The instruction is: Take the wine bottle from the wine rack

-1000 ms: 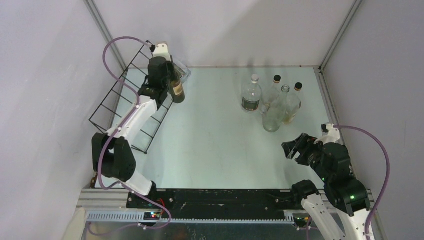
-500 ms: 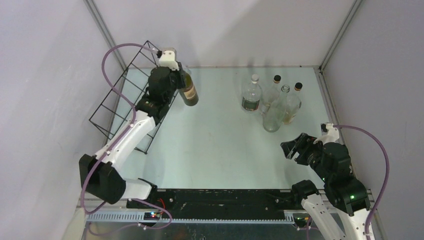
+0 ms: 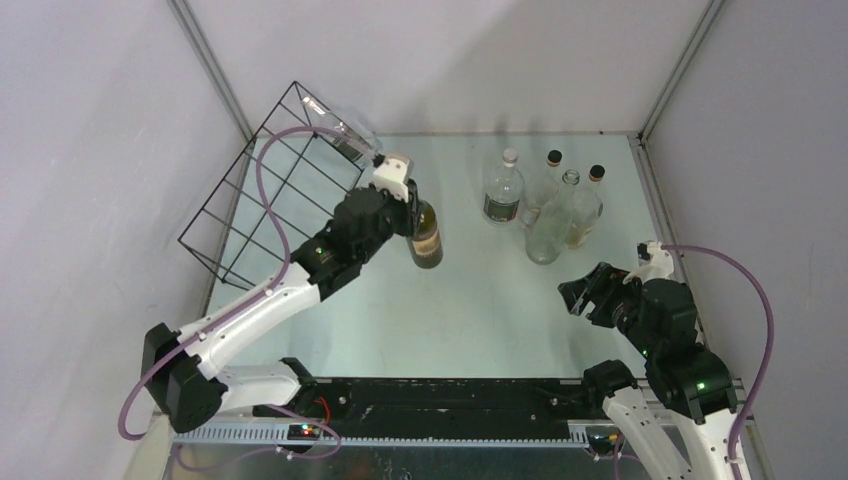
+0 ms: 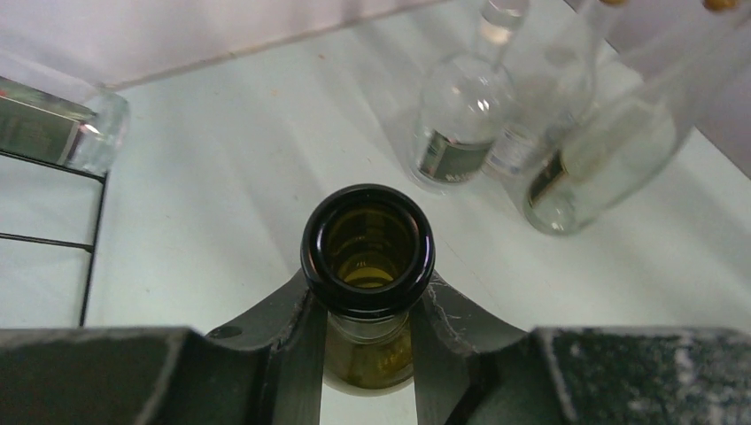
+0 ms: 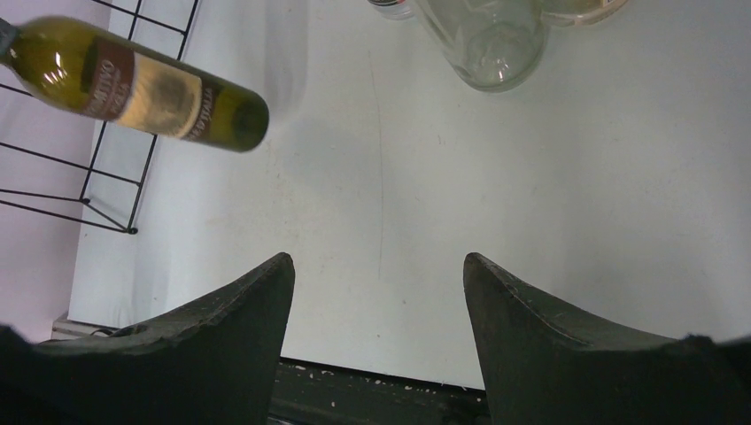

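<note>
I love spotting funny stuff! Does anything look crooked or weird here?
The black wine rack looks tilted, leaning toward the left wall instead of lying flat. The dark wine bottle hangs above the table, held by its neck in the left jaws. I see no spill.

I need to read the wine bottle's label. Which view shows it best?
The right wrist view: the wine bottle appears side-on there, label large. The top external view shows the label small; the left wrist view shows only mouth and neck.
</note>
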You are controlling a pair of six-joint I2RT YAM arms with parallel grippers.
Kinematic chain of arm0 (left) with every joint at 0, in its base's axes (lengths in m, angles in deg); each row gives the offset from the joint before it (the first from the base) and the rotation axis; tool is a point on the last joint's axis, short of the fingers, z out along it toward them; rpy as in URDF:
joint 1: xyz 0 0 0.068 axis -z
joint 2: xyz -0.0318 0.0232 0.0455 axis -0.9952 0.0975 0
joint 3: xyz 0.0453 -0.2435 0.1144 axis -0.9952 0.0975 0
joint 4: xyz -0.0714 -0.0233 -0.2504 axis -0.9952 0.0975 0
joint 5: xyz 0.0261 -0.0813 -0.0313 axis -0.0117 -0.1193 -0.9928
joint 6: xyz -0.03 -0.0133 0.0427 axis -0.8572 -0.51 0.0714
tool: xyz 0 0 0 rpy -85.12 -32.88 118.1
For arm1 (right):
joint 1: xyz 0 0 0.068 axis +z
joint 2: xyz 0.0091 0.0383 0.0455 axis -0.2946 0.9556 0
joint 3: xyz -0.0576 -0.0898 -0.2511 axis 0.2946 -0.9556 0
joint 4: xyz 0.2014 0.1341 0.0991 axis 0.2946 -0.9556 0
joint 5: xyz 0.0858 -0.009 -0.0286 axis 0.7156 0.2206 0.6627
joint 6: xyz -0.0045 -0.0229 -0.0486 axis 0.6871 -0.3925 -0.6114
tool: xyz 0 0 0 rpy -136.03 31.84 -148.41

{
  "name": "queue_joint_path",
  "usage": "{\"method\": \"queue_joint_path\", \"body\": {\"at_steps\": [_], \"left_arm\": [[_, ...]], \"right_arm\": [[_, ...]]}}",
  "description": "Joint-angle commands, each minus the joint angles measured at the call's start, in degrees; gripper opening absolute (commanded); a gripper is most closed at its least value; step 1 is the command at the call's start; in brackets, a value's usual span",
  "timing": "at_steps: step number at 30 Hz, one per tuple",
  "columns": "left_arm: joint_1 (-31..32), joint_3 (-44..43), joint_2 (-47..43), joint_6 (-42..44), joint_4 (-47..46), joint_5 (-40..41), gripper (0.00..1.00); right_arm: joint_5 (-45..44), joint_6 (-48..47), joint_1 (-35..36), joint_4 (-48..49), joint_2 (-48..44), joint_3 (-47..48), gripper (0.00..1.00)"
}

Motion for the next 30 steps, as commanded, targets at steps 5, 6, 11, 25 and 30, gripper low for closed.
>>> {"method": "queue_joint_path", "body": {"at_steps": [5,6,11,25,30], "left_arm": [[11.9,6.0,-7.6,-1.9,-5.7,7.7,0.00],[13.6,6.4,-8.1,-2.2,-5.7,8.7,0.00],[18.7,7.1,-8.7,-2.5,-4.4,11.4,0.00],[26.0,9.6,-6.9,-7.0,-2.9,11.9,0.01],[26.0,11.1,-5.6,-8.0,-2.9,13.3,0.32]], "right_arm": [[0.6,-0.4,0.0,2.7,0.6,1.9,0.73],[0.6,-0.4,0.0,2.8,0.5,1.9,0.73],[1.0,-0.7,0.0,3.1,0.7,1.9,0.74],[0.4,-1.1,0.0,1.9,1.0,1.9,0.74],[0.9,-0.8,0.0,2.4,1.3,1.2,0.74]]}}
